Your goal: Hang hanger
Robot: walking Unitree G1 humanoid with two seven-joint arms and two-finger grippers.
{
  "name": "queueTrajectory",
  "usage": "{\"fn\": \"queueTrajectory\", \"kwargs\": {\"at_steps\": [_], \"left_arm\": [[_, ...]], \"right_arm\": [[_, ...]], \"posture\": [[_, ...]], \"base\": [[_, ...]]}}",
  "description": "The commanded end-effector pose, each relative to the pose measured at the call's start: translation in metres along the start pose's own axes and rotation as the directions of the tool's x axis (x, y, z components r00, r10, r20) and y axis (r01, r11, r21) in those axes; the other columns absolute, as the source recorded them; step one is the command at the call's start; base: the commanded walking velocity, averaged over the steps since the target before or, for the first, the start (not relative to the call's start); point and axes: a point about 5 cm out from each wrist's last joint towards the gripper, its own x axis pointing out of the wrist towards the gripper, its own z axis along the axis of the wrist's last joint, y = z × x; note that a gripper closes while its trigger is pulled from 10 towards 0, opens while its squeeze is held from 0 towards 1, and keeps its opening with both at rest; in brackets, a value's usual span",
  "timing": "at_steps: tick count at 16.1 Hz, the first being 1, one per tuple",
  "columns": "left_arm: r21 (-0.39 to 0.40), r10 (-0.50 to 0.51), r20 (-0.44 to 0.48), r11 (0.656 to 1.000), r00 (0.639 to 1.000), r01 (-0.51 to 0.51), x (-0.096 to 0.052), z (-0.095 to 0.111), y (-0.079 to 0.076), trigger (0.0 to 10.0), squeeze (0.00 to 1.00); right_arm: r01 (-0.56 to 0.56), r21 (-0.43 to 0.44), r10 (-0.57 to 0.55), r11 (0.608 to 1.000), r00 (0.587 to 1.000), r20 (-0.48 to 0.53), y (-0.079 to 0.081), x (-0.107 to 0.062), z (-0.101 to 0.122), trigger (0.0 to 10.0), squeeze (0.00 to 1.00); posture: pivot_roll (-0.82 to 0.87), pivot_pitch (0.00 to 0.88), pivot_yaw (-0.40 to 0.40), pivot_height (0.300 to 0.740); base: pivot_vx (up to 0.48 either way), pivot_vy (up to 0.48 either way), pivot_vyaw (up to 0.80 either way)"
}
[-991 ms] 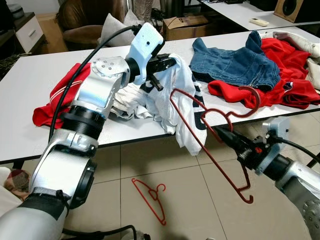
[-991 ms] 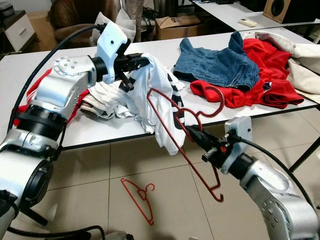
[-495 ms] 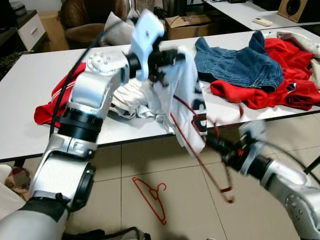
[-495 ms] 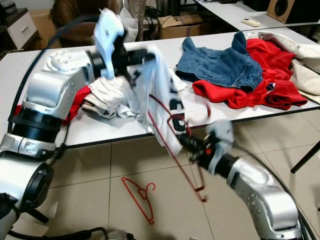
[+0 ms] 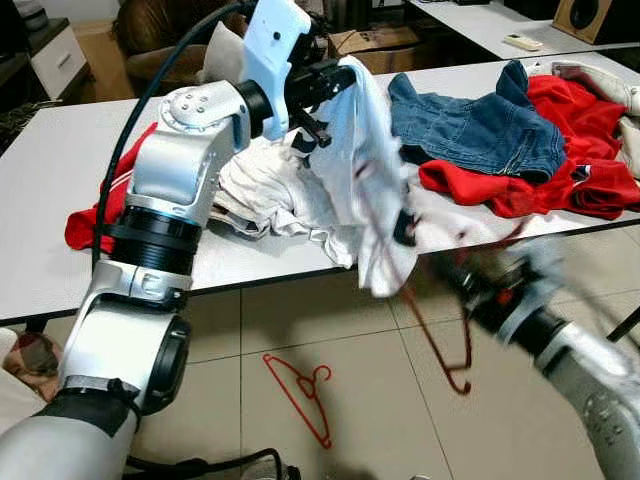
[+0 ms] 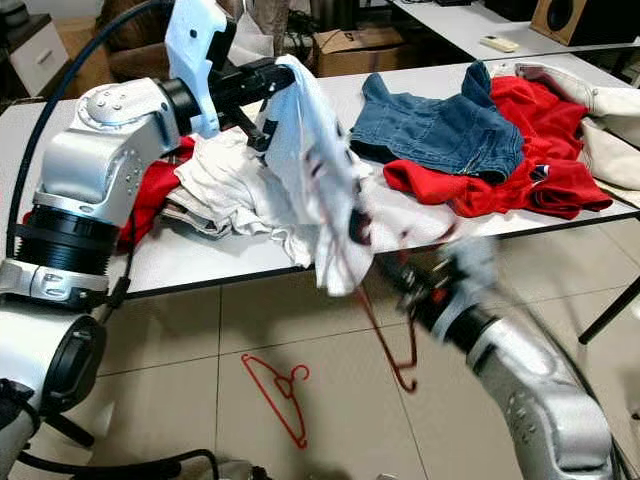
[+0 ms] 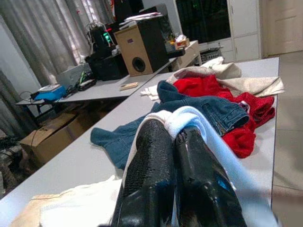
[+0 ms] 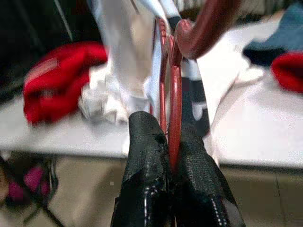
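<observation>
My left gripper is shut on a white shirt and holds it up above the white table, with the cloth hanging past the front edge. In the left wrist view, the fingers pinch the shirt's pale fabric. My right gripper, blurred by motion, is shut on a red wire hanger just below the shirt's hem. The hanger's upper part runs up in front of the shirt cloth. In the right wrist view, the hanger sits clamped between the fingertips.
A second red hanger lies on the tiled floor under the table edge. On the table are a blue denim garment, red clothes at the right, more white laundry and a red garment at the left.
My left gripper has lifted the shirt higher. My right arm still holds the hanger in front of the hanging shirt.
</observation>
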Motion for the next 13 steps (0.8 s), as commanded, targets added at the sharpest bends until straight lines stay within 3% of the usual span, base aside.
{"fn": "queueTrajectory", "kwargs": {"at_steps": [1, 2, 4, 6, 7, 10, 13], "left_arm": [[0.029, -0.004, 0.015, 1.000, 1.000, 0.003, -0.002, 0.009, 0.003, 0.0, 0.00], [0.036, -0.038, 0.021, 0.999, 0.999, 0.037, -0.003, 0.010, 0.001, 0.0, 0.00], [0.048, -0.071, 0.016, 0.996, 0.997, 0.070, -0.004, 0.008, -0.003, 0.0, 0.00], [0.047, -0.065, 0.015, 0.997, 0.998, 0.064, -0.004, 0.007, -0.003, 0.0, 0.00], [0.046, -0.038, 0.017, 0.998, 0.999, 0.038, -0.006, 0.007, 0.000, 0.0, 0.00], [0.042, 0.010, 0.021, 0.999, 1.000, -0.011, -0.009, 0.007, 0.005, 0.0, 0.00], [0.061, 0.226, -0.039, 0.973, 0.973, -0.224, -0.026, -0.007, 0.032, 0.0, 0.00]], "right_arm": [[0.025, 0.051, -0.029, 0.998, 0.996, 0.090, -0.002, -0.001, 0.013, 10.0, 0.00], [0.025, 0.134, -0.041, 0.991, 0.992, 0.118, -0.002, 0.001, 0.014, 10.0, 0.00], [-0.001, 0.288, -0.019, 0.958, 0.998, 0.066, 0.004, 0.007, -0.001, 10.0, 0.00], [0.010, 0.383, -0.039, 0.924, 0.997, 0.067, 0.005, 0.009, -0.007, 10.0, 0.00], [0.005, 0.535, -0.067, 0.845, 0.993, 0.096, 0.009, 0.012, -0.013, 10.0, 0.00], [0.020, 0.611, -0.096, 0.791, 0.991, 0.092, 0.009, 0.012, -0.018, 10.0, 0.00], [0.039, 0.747, -0.173, 0.663, 0.980, 0.102, 0.007, 0.011, -0.018, 10.0, 0.00]], "posture": [[-0.15, 0.000, 0.076, 0.710], [-0.15, 0.000, 0.076, 0.710], [-0.15, 0.000, 0.070, 0.710], [-0.15, 0.000, 0.063, 0.710], [-0.14, 0.000, 0.056, 0.710], [-0.13, 0.000, 0.049, 0.710], [-0.13, 0.000, 0.045, 0.710]], "base": [[0.000, 0.000, 0.00], [0.000, 0.000, 0.00], [0.000, 0.000, 0.00], [0.000, 0.000, 0.00], [0.000, 0.000, 0.00], [0.000, 0.000, 0.00], [0.000, 0.000, 0.00]]}}
